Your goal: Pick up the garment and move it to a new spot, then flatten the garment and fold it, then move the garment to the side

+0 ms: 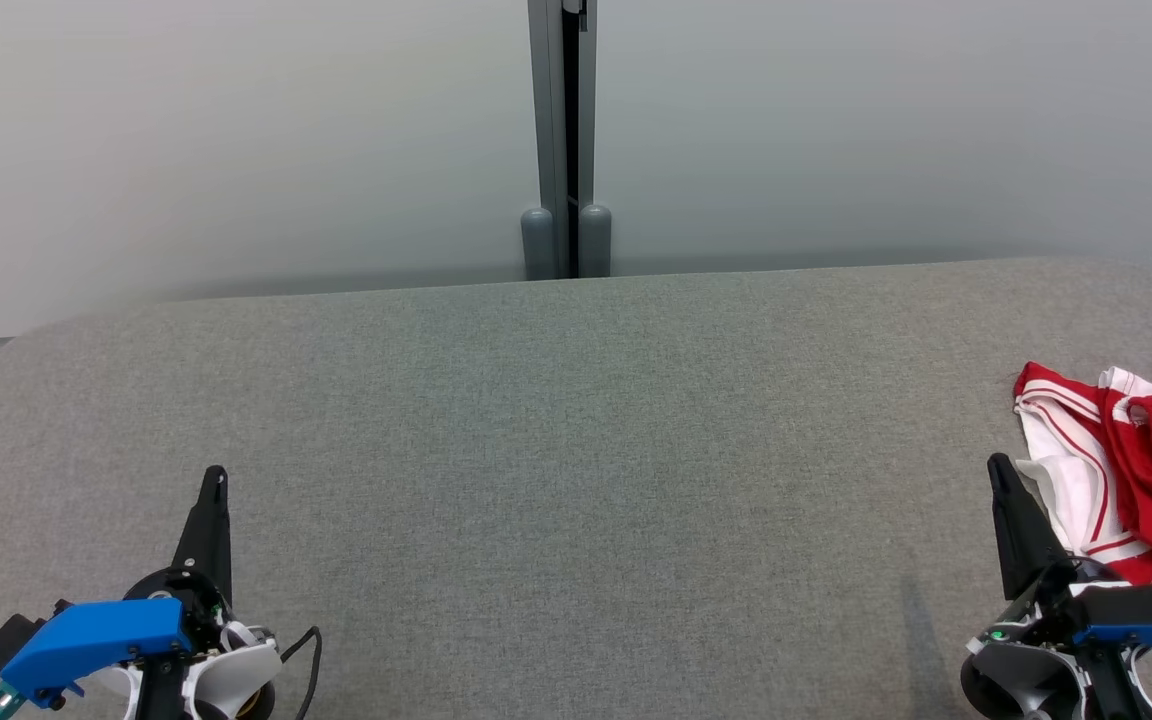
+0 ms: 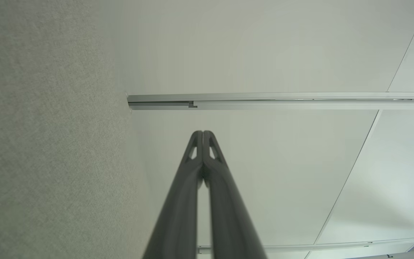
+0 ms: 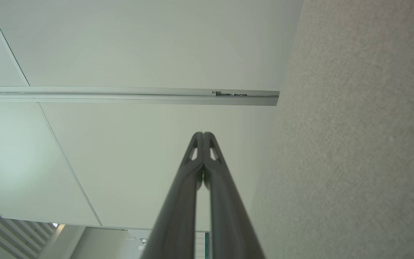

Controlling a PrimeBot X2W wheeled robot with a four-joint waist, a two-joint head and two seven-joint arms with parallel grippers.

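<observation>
While the garment (image 1: 1151, 480) lies bunched (red, white), left claw (image 1: 217, 476) and right claw (image 1: 997, 465) sit pinched together, empty.

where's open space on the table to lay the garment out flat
The middle of the table is bare, from the left claw across to the right claw and back to the grey post. Crowded only at the right edge, where the crumpled garment lies beside the right claw.
</observation>
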